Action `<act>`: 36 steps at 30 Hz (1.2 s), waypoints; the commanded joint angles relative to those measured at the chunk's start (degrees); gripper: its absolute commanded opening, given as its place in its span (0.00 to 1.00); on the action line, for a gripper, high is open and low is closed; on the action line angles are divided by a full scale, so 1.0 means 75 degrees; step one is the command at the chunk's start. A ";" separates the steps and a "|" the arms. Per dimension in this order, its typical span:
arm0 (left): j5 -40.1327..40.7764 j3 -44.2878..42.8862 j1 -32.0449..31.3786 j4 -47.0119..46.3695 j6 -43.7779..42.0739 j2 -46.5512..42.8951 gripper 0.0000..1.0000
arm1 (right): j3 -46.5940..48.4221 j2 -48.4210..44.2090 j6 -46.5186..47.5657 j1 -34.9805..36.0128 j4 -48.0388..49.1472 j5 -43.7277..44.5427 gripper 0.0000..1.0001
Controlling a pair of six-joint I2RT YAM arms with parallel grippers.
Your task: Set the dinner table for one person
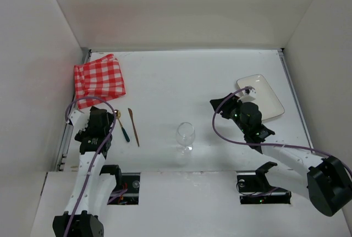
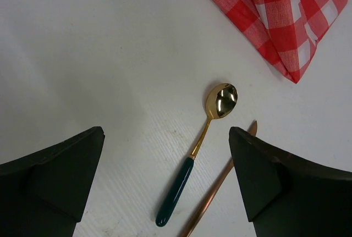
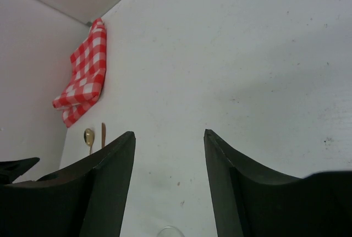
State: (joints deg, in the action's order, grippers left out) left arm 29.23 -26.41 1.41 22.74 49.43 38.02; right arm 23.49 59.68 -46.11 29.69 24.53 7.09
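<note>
Two hands spread wide, holding nothing: left hand (image 2: 166, 136) over the green-handled spoon (image 2: 193, 157), right hand (image 3: 169, 135) near the white plate (image 1: 263, 97), worktop (image 1: 165, 83) stretching beneath both. Best lowered squarely astride the spoon's handle, clear of the copper knife (image 2: 212, 198) alongside.

Logged left arm (image 1: 88, 163) rising from near edge of dinner table (image 1: 165, 77), running close along left edge, links stacked almost straight in top view. Found left gripper (image 1: 107, 117) aimed obliquely down at the surface, roughly midway along left edge, jaws spread wide, fingers (image 2: 60, 176) clamping nothing. Logged right arm (image 1: 291, 157) reaching from near right corner diagonally inward, long link lying low, wrist bent over right half of the worktop. Found right gripper (image 1: 223, 105) held near level, aimed toward far left corner, jaws parted, both dark fingers bare.
</note>
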 commanded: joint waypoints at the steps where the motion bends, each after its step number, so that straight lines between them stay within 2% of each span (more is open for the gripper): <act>1: 0.0239 -0.0380 0.0064 -0.0196 0.0007 0.0016 1.00 | 0.0220 -0.0047 0.0042 0.0019 0.0432 0.0027 0.59; 8: 0.0239 -0.0346 -0.0088 -0.0793 -0.0086 0.0567 1.00 | 0.0220 -0.0070 0.0054 0.0019 0.0432 0.0027 0.59; 15: 0.0403 -0.0356 -0.0147 -0.1917 -0.0297 0.1340 1.00 | 0.0220 -0.0036 0.0042 0.0019 0.0432 0.0050 0.59; 17: 0.0123 -0.0485 -0.0088 -0.2385 -0.0367 0.1586 1.00 | 0.0232 -0.0012 0.0030 0.0019 0.0432 0.0062 0.59; 19: -0.0193 -0.0567 -0.0135 -0.3006 -0.0601 0.1797 0.86 | 0.0232 -0.0047 0.0030 0.0031 0.0432 0.0074 0.59; 21: -0.0148 -0.0661 -0.0193 -0.3406 -0.0603 0.1973 0.30 | 0.0209 -0.0094 0.0030 0.0031 0.0432 0.0085 0.59; 22: -0.0125 -0.0801 -0.0205 -0.3442 -0.0591 0.2136 0.14 | 0.0197 -0.0117 0.0030 0.0031 0.0432 0.0051 0.59; 23: -0.0101 -0.0953 -0.0194 -0.3419 -0.0579 0.2312 0.09 | 0.0174 -0.0152 0.0019 0.0031 0.0432 0.0027 0.59; 26: -0.0147 -0.1411 -0.0124 -0.3571 -0.0626 0.2874 0.12 | 0.0138 -0.0281 0.0019 0.0031 0.0432 0.0027 0.60; 31: -0.0499 -0.2066 0.0309 -0.3981 -0.0438 0.3987 0.48 | 0.0126 -0.0282 0.0019 0.0031 0.0432 0.0015 0.60; 32: -0.0592 -0.2242 0.0438 -0.3982 -0.0427 0.4244 0.52 | 0.0126 -0.0258 0.0007 0.0031 0.0432 0.0015 0.60; 36: -0.1014 -0.2677 0.1000 -0.3923 -0.0205 0.4855 0.59 | 0.0185 -0.0165 0.0019 0.0031 0.0432 0.0004 0.60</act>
State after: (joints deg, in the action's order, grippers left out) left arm 24.01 -43.38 6.31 -4.93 46.24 73.43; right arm 23.49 58.48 -46.13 29.71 24.58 7.09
